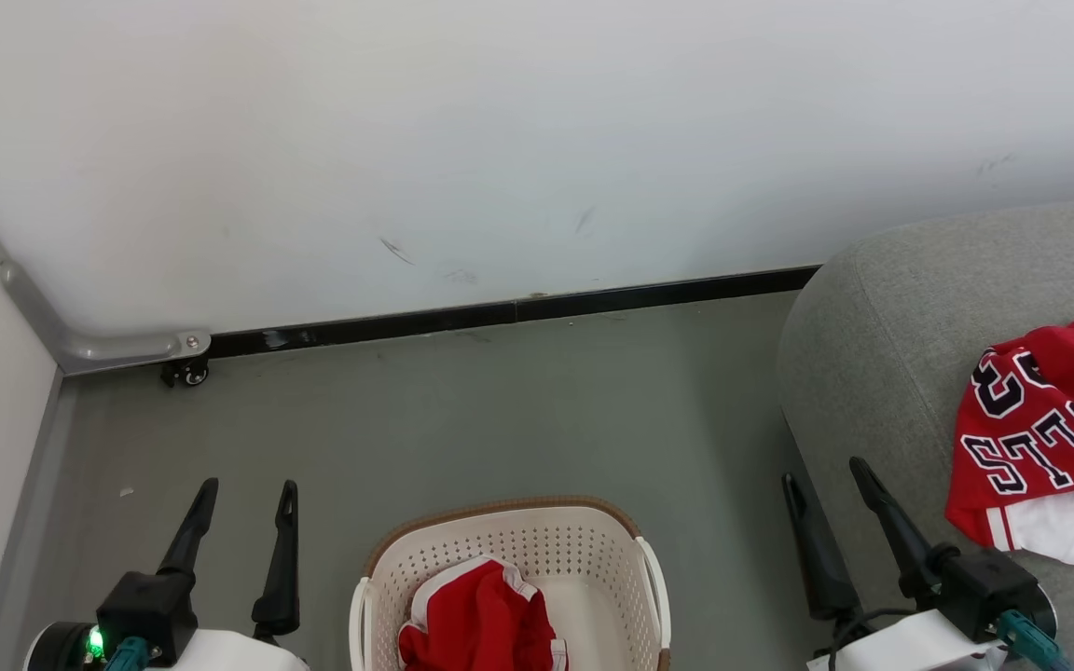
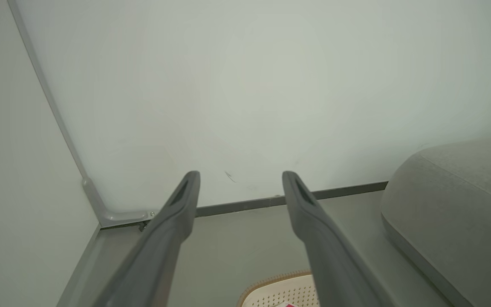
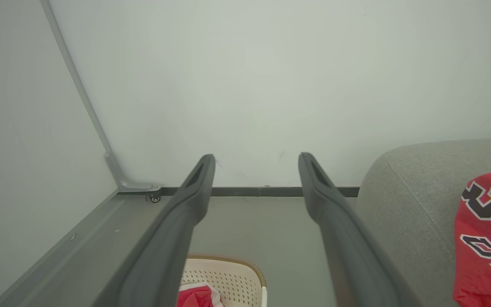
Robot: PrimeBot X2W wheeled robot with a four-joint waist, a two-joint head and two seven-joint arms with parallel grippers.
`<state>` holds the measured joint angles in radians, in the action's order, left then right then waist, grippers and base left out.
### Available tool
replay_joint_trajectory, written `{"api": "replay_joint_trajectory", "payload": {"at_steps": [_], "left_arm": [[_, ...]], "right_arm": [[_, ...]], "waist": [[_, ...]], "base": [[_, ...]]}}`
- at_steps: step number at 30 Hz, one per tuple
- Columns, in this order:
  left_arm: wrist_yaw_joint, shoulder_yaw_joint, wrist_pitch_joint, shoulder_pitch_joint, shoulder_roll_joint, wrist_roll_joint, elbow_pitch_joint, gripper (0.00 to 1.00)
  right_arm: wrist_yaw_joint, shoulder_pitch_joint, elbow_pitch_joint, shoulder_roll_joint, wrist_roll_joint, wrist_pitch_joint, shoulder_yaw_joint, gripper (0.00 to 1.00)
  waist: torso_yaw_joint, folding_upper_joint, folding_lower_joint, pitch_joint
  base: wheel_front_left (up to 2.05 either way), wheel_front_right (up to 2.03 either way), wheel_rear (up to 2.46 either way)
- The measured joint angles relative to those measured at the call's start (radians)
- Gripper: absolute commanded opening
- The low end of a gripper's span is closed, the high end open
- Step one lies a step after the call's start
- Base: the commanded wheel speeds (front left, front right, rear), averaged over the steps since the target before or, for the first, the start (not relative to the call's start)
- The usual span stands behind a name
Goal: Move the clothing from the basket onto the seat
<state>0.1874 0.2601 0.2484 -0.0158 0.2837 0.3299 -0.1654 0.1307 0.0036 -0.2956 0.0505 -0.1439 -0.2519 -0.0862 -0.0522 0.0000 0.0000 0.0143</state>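
Both left fingers (image 1: pixel 281 559) and right fingers (image 1: pixel 893 527) stand spread, empty; the jersey (image 1: pixel 1040 438) on the seat (image 1: pixel 882 354) reads "BULLS".

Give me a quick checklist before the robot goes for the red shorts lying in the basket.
1. Left hand open and empty: ok.
2. Right hand open and empty: ok.
3. Red shorts in the basket, nothing lying on top: ok.
4. Jersey resting on the seat: ok.
5. Bare seat fabric free beside the jersey for the drop: ok.
6. Nothing else hidden under the shorts: cannot tell.
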Motion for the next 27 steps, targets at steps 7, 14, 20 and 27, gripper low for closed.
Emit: {"api": "replay_joint_trajectory", "payload": {"at_steps": [7, 14, 20, 27], "left_arm": [[-0.007, -0.002, 0.000, 0.011, -0.005, -0.001, 0.001, 1.00], [-0.025, -0.015, 0.000, 0.011, -0.009, -0.006, -0.001, 1.00], [-0.031, -0.014, 0.000, 0.011, -0.017, -0.025, 0.002, 1.00], [-0.049, -0.015, 0.000, 0.011, -0.013, -0.029, -0.006, 1.00]], "right_arm": [[0.000, 0.011, 0.019, -0.001, -0.011, 0.000, -0.011, 1.00], [0.000, 0.020, 0.034, -0.001, -0.016, 0.000, -0.010, 1.00], [0.000, 0.021, 0.050, -0.001, -0.015, 0.000, -0.005, 1.00], [0.000, 0.021, 0.079, -0.002, -0.012, 0.000, 0.007, 1.00]], "waist": [[-0.001, 0.0000, 0.0000, -0.002], [-0.002, 0.0000, 0.0000, -0.012], [-0.002, 0.0000, 0.0001, -0.021], [-0.003, 0.0000, 0.0000, -0.039]], "base": [[0.00, 0.00, 0.00], [0.00, 0.00, 0.00], [0.00, 0.00, 0.00], [0.00, 0.00, 0.00]]}}
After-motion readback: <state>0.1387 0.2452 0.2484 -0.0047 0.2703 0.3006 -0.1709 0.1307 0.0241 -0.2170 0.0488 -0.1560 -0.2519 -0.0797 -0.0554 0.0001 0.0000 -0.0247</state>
